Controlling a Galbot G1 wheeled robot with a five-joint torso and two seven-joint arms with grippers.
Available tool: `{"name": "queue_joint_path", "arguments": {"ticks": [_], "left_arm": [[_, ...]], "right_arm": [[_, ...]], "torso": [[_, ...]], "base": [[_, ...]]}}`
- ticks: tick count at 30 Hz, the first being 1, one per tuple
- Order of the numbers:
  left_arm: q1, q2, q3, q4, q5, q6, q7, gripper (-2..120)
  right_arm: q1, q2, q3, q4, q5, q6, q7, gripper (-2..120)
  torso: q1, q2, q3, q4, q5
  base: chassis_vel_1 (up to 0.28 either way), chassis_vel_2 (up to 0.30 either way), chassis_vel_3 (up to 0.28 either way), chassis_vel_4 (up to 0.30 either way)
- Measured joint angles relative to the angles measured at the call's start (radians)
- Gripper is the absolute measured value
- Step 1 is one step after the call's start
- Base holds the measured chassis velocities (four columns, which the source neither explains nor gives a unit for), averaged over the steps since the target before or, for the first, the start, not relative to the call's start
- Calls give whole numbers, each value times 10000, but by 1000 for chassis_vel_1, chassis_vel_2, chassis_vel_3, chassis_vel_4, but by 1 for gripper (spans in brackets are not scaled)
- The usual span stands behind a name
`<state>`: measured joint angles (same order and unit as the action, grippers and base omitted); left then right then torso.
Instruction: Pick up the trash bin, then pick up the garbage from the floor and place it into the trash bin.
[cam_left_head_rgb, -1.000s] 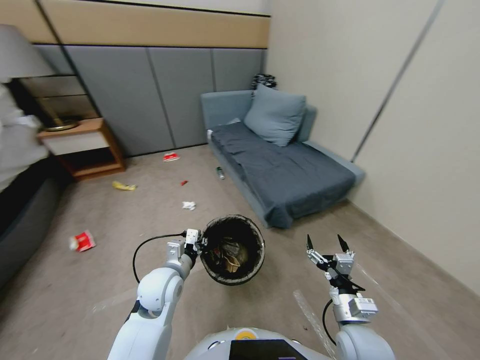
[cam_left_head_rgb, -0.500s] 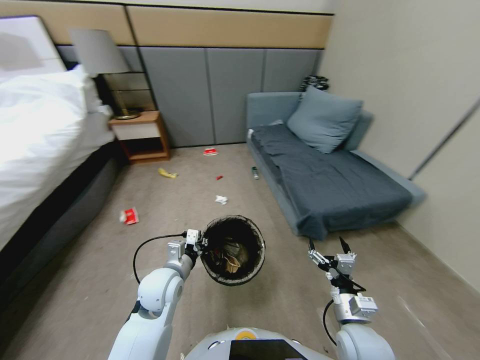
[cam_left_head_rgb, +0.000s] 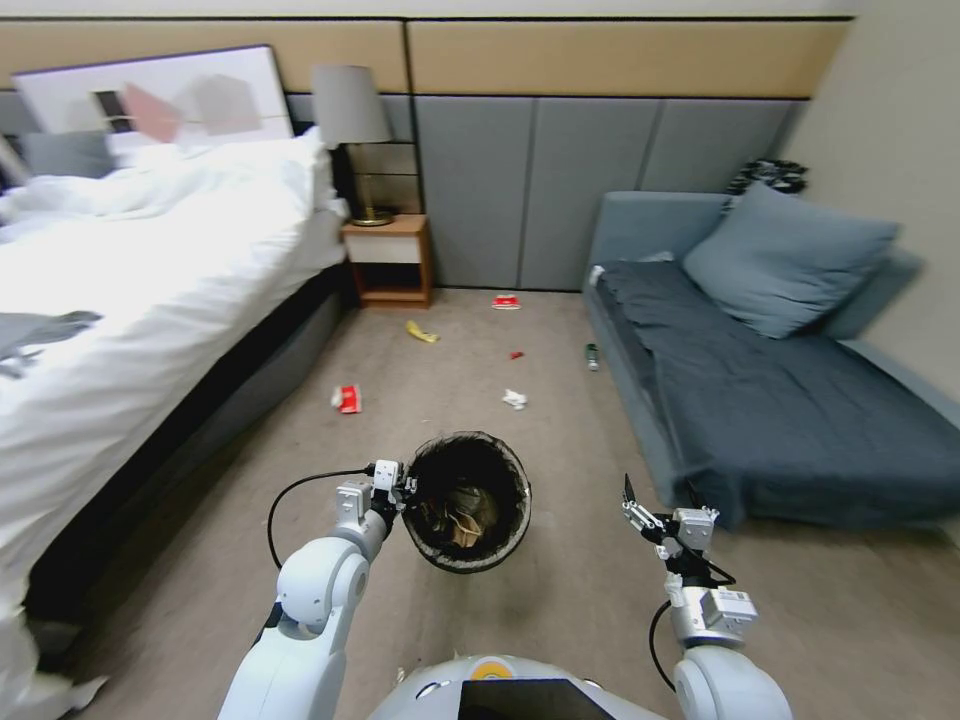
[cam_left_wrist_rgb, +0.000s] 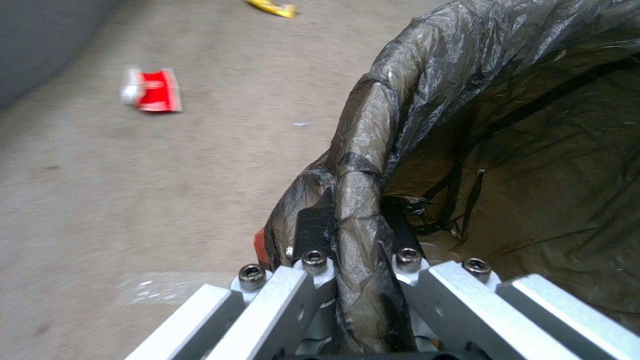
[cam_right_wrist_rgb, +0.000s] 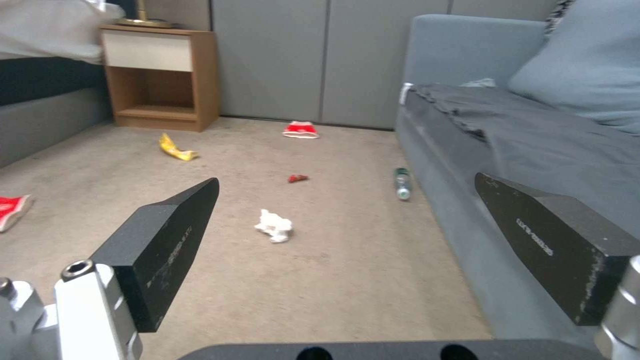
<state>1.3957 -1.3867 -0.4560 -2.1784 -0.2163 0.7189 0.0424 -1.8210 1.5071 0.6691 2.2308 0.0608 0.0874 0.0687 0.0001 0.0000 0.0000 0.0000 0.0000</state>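
Two grippers up: left gripper (cam_left_head_rgb: 398, 487) clamped on the bag-lined rim of the round plastic trash bin (cam_left_head_rgb: 466, 500), right gripper (cam_left_head_rgb: 655, 500) spread wide, holding nothing
Left wrist view shows fingers (cam_left_wrist_rgb: 313, 227) pinching the dark liner; right wrist view shows crumpled white tissue (cam_right_wrist_rgb: 274, 225), small bottle (cam_right_wrist_rgb: 401, 183) along the grey sofa (cam_left_head_rgb: 800, 400) edge, open carpet between

trash bin (cam_left_head_rgb: 466, 515) — bag-lined, lifted off floor, scraps inside | garbage (cam_left_head_rgb: 514, 399) — scattered on carpet ahead
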Motion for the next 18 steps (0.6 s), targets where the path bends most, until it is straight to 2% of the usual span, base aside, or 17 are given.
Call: {"name": "queue_joint_path", "arguments": {"ticks": [4, 8, 18], "left_arm": [[0, 9, -46, 102, 13, -254, -54, 1], [0, 2, -42, 108, 11, -261, -58, 1], [-5, -9, -27, 128, 6, -232, -55, 1]], "right_arm": [[50, 51, -5, -47, 2, -18, 122, 100], [68, 69, 4, -69, 3, -86, 194, 100], [69, 149, 34, -168, -9, -213, 472, 100]], "torso": [[0, 0, 0, 6, 1], [0, 0, 0, -4, 0], [0, 0, 0, 0, 0]], "base": [[20, 24, 35, 14], [0, 0, 0, 0], [0, 0, 0, 0]]}}
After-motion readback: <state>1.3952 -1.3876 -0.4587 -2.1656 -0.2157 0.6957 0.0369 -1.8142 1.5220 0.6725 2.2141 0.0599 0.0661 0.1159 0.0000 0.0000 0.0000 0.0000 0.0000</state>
